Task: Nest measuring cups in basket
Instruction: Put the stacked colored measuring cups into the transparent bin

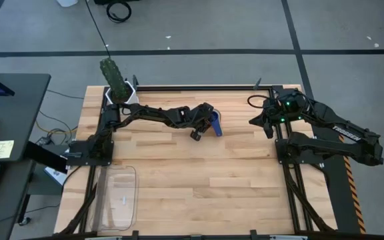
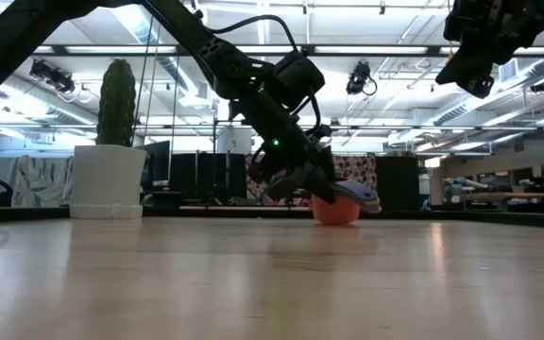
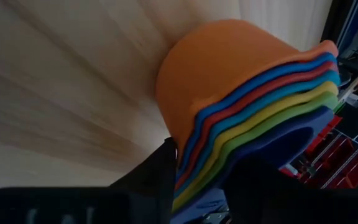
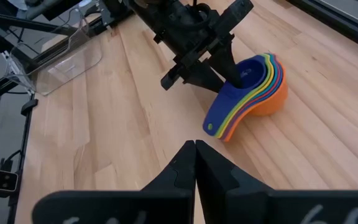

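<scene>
The measuring cups sit nested in one stack [image 1: 217,125], orange outermost and dark blue innermost, at the far middle of the table. The stack also shows in the low view [image 2: 340,209] and the right wrist view [image 4: 257,93], where the handles [image 4: 219,127] point down toward the wood. My left gripper [image 1: 207,123] [image 4: 232,73] is at the stack, part open around its rim. The clear basket [image 1: 119,197] [image 4: 67,62] rests flat near the table's near-left corner. My right gripper [image 1: 262,124] [image 4: 195,146] waits shut above the right side, holding nothing. My left gripper [image 3: 201,171] pinches the layered rim walls of the cup stack [image 3: 194,146]. One finger [image 3: 253,183] is inside the dark blue cup and the other finger [image 3: 160,174] is outside. It comes slanting down from the table's left. The stack sits tilted; whether it is clear of the table cannot be told.
A white pot with a green cactus [image 1: 117,83] [image 2: 109,179] stands at the far-left corner. Bare wood lies between the stack and the basket. Dark frame rails [image 1: 289,193] run along the table's left and right sides.
</scene>
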Available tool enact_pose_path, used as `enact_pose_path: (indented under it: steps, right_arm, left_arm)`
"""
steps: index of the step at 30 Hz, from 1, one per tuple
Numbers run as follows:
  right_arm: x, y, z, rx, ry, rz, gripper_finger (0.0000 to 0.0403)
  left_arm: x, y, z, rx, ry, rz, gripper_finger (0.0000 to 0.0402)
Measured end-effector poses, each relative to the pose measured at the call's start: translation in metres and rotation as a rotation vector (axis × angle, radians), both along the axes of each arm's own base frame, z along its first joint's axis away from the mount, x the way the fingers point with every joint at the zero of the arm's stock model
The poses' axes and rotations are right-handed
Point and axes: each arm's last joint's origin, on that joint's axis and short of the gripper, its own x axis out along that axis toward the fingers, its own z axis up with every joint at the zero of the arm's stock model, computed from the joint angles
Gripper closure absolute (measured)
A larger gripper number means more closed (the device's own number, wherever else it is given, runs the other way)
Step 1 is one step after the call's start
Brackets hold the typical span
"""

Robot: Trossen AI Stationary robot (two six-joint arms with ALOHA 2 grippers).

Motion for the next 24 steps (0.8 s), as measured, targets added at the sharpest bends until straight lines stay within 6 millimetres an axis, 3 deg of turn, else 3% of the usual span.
enact_pose_path:
  steps: [24]
  right_arm:
    - [0.0, 0.0, 0.0, 0.0, 0.0, 0.0, 0.0389]
  left_arm:
    - [-0.0004, 0.0025, 0.0002, 0.009, 0.0, 0.003, 0.0291]
